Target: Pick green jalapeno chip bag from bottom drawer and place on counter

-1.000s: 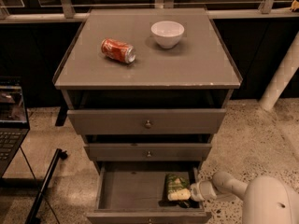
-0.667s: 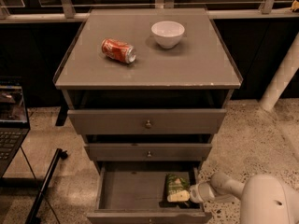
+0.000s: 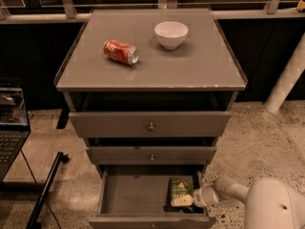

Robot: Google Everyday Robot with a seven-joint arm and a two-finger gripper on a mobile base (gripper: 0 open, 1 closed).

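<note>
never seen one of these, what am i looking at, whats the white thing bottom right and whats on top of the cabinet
There is a single picture, looking down from above on a grey cabinet with three drawers. The white rounded thing is a robot's arm. Its hand reaches into the open bottom drawer, right at a green chip bag lying there. The hand does not grip the bag yet. On the counter on top lie a red soda can, tipped on its side, and a white bowl.
</note>
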